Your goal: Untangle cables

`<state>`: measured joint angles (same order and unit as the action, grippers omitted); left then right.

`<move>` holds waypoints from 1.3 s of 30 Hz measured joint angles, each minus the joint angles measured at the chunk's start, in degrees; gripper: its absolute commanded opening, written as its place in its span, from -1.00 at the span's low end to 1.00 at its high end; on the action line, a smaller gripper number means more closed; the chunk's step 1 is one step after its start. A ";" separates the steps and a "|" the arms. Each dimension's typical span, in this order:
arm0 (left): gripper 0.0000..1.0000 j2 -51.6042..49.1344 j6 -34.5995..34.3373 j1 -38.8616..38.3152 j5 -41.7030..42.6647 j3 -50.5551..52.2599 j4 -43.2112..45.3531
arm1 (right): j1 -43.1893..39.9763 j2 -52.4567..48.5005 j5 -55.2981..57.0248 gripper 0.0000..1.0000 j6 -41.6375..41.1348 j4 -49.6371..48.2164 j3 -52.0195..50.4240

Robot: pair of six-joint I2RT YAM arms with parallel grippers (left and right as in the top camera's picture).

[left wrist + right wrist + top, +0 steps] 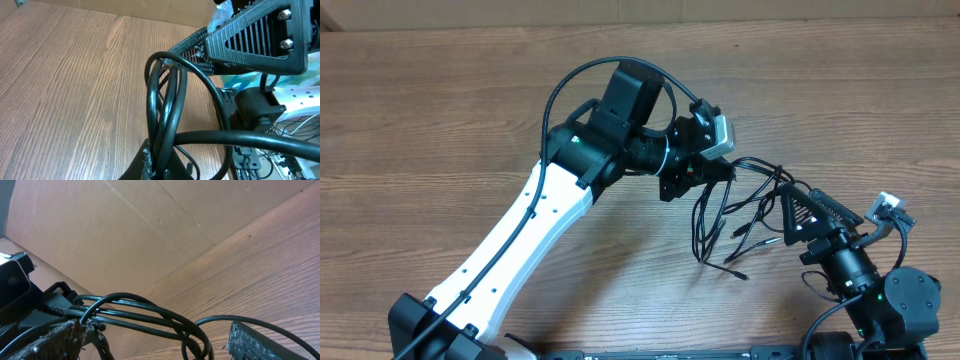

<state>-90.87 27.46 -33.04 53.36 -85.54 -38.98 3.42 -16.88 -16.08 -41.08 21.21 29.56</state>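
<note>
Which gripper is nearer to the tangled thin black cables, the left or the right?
Left. The left gripper is shut on the cables, holding their loops. The right gripper is at the tangle's right side, jaws open, with strands running between them.

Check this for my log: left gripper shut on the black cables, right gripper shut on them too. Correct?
No. The left gripper is shut on the cables, but the right gripper is open; the right wrist view shows it.

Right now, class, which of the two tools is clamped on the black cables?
The left tool, on the white arm, is shut on the cables; the right tool stands wide open, gripping nothing.
</note>
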 measured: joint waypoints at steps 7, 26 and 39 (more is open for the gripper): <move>-0.92 0.00 0.09 0.00 -0.17 0.00 1.05 | 0.00 0.00 0.02 0.82 0.00 0.15 0.00; -0.91 0.00 2.78 0.00 1.42 0.00 5.11 | -0.02 0.00 4.48 0.76 -1.18 3.72 0.00; -0.92 0.02 -6.56 1.36 2.03 0.00 14.03 | -0.02 0.00 6.27 0.80 -2.21 4.31 0.00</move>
<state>-90.85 20.91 -31.68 55.40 -85.54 -24.95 3.40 -16.88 -9.80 -43.29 25.52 29.56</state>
